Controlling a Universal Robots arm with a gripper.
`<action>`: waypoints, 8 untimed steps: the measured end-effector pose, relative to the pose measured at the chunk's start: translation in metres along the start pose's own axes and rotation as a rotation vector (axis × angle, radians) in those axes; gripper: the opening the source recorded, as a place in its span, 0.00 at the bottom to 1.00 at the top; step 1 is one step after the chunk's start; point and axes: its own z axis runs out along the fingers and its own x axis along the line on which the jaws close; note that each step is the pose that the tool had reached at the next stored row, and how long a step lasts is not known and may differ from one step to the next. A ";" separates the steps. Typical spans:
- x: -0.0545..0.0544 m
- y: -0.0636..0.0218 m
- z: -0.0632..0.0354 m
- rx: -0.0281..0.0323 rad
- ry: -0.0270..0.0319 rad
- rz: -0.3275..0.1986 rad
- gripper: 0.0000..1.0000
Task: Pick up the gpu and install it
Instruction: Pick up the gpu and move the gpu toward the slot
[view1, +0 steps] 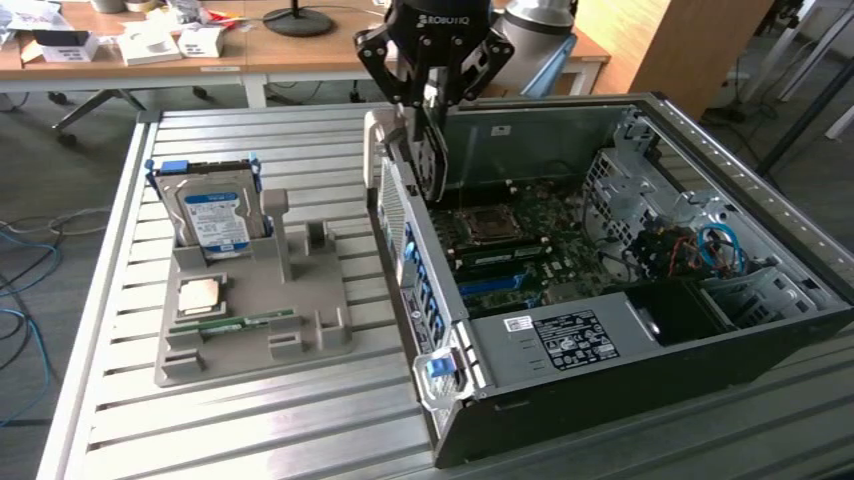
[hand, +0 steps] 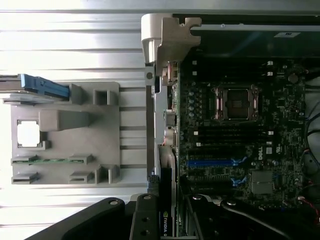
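Observation:
My gripper (view1: 430, 108) hangs over the rear edge of the open computer case (view1: 561, 420), shut on the gpu (view1: 430, 165). The card is edge-on and upright, and its silver bracket (view1: 382, 145) is not yet against the case's back wall. It is still held well above the motherboard (view1: 514, 250). In the wrist view the gpu (hand: 167, 175) is a thin dark strip held in the gripper (hand: 168, 212), with one black finger (hand: 145, 220) on each side. Its bracket (hand: 167, 40) lies at the far end, above the edge of the motherboard (hand: 235, 145).
A grey parts holder (view1: 314, 330) lies on the slatted metal table (view1: 240, 440), at the exterior view's left of the case. It holds a hard drive (view1: 214, 215) upright, a processor chip (view1: 200, 293) and a green memory stick (view1: 247, 323). Wooden desks (view1: 334, 50) stand behind.

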 end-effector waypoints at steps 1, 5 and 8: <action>-0.002 0.0001 0.0001 -0.0002 0.0000 0.000 0.26; -0.013 0.0004 0.0002 -0.0008 0.0001 0.000 0.26; -0.021 0.0008 0.0004 -0.0015 0.0001 0.000 0.26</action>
